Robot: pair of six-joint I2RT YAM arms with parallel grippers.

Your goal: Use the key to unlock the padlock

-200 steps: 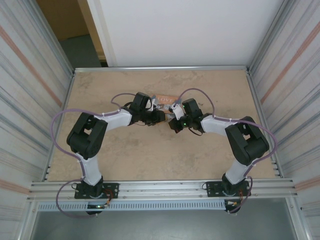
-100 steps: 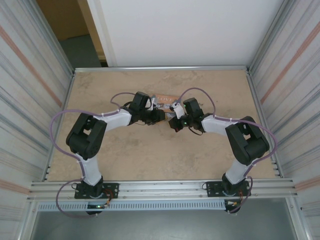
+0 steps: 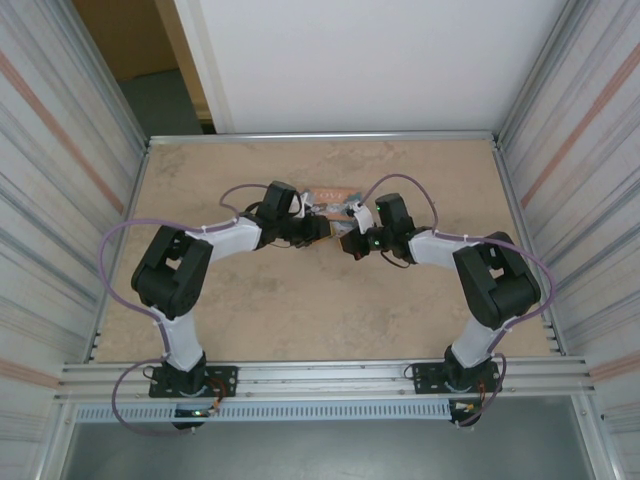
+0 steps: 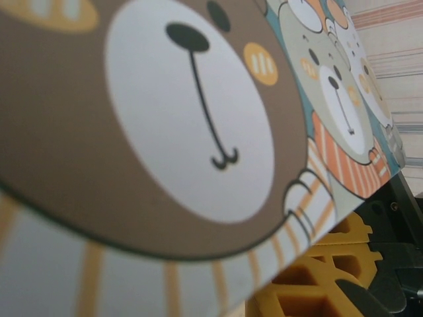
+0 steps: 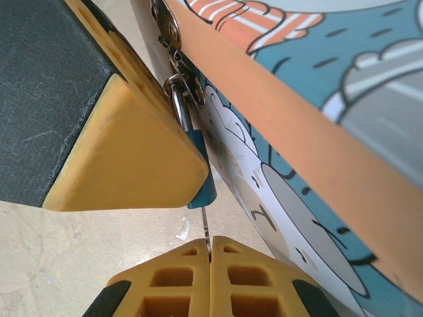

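Observation:
A small blue padlock (image 5: 203, 188) hangs by its silver shackle (image 5: 178, 109) from the latch of a bear-print box (image 5: 317, 132). In the right wrist view my right gripper (image 5: 210, 246) is shut on a thin metal key (image 5: 206, 228), whose blade runs up into the padlock's underside. A yellow finger (image 5: 132, 145) of my left gripper lies against the padlock and covers most of it. From above, the left gripper (image 3: 322, 228) and the right gripper (image 3: 350, 240) meet in front of the box (image 3: 330, 195). The left wrist view is close against the box's printed face (image 4: 192, 125).
The tan table (image 3: 300, 300) stretches in front of the arms. Striped walls (image 3: 70, 200) close in both sides and a white panel (image 3: 370, 60) stands at the back. A yellow gripper finger (image 4: 330, 271) sits at the left wrist view's lower right.
My right wrist has shifted slightly right and toward the far side while the gripper stays at the padlock. The left arm has hardly moved.

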